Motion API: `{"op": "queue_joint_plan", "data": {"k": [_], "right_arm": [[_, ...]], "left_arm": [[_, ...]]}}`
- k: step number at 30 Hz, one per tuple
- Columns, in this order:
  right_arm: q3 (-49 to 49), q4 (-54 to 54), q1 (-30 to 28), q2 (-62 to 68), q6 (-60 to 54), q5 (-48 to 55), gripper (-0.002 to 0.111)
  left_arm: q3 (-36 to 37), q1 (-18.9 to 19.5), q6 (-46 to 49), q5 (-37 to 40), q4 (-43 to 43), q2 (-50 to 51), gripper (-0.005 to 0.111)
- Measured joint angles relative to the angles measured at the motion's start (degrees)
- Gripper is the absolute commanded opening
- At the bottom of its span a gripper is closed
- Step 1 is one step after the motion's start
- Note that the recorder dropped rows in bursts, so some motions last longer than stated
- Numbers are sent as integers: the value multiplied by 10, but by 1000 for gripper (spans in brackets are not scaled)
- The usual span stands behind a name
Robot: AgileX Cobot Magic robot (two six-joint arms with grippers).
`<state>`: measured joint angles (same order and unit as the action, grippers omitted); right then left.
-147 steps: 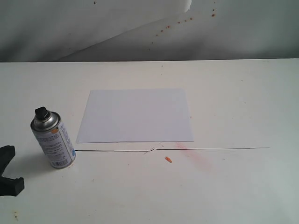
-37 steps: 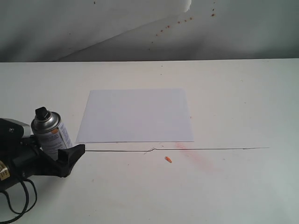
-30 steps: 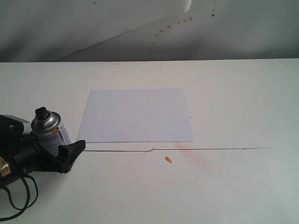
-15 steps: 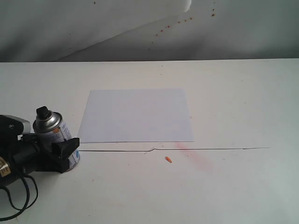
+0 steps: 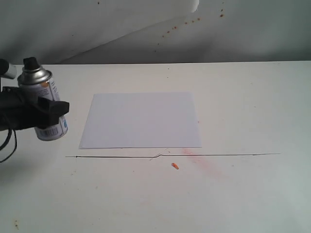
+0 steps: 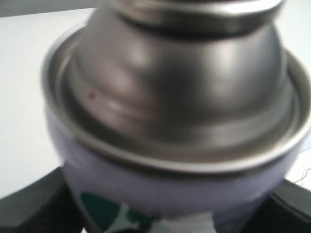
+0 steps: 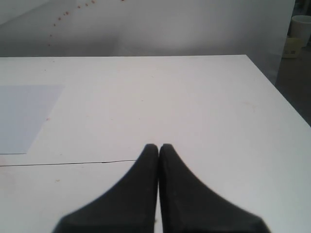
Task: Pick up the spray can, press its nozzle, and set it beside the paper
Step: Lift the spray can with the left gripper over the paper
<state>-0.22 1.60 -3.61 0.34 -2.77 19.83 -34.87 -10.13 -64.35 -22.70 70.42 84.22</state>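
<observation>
Exterior view: my left gripper [image 5: 48,116] is clamped round the can [image 5: 41,85], which is upright and looks clear of the table [image 5: 243,194], out to the left of the paper [image 5: 141,119] and apart from it. So the pick-up counts as done, I'd say. The nozzle [image 5: 30,62] is bare on top, nothing touching it, so the press is yet to come, and after that the set-down beside the paper.

Left wrist view: the can's silver dome [image 6: 175,111] fills the frame, blurred, with my dark fingers [image 6: 29,204] hugging it on both sides. The nozzle is out of shot.

Right wrist view: my right gripper [image 7: 159,150] is pressed together, holding nothing, over bare table, well away from the can
</observation>
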Motion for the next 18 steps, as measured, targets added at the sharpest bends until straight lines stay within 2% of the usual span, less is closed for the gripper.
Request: {"op": "queue_joint_plan", "data": {"k": [3,5,10,18], "right_arm": [[0,0,0,0,0,0,0],[0,0,0,0,0,0,0],[0,0,0,0,0,0,0],[0,0,0,0,0,0,0]], "left_arm": [[-49,-18,-122,15,151,0,0],[-89,-44,-217,26,257,0,0],[-137,-75,-259,28,297,0,0],[-173,-113,-264,27,299,16,0]]}}
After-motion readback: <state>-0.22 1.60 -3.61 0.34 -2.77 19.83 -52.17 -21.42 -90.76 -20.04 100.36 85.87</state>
